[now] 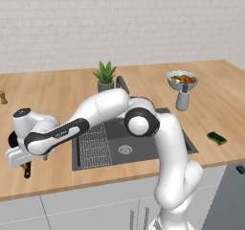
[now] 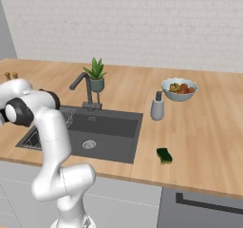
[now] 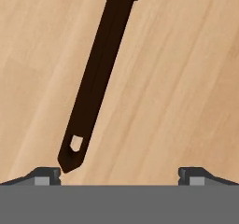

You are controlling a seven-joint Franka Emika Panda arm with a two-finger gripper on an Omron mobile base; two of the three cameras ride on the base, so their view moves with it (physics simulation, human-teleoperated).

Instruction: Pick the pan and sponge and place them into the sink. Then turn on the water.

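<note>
From the left base view I see my arm reaching far over to the left end of the wooden counter (image 1: pixel 57 87), the hand low above the pan (image 1: pixel 13 140), of which a dark sliver of rim and the end of its handle show past the white wrist. In the hand view the pan's handle (image 3: pixel 95 80) runs down across the wood grain toward me, its tip with the small hanging hole ending just beside one of my fingertips (image 3: pixel 46 175). My gripper (image 3: pixel 119 176) has its jaws spread wide with nothing between them but bare wood, and the handle tip sits at the edge of that gap, off to one side. Next along is the sink (image 1: pixel 143 150), a dark recessed basin with a wire rack (image 1: pixel 94 145) lying in its left half and a round steel drain (image 1: pixel 125 149) near the middle. From the right base view the dark angular tap (image 2: pixel 84 89) stands at the back rim, with a small potted plant (image 2: pixel 96 75) just behind it. Further right a grey soap dispenser (image 2: pixel 157 107) stands near a bowl of colourful food (image 2: pixel 179 89). The sponge (image 2: pixel 164 155) lies flat on the counter right of the sink, near the front edge, well apart from the pan.
</note>
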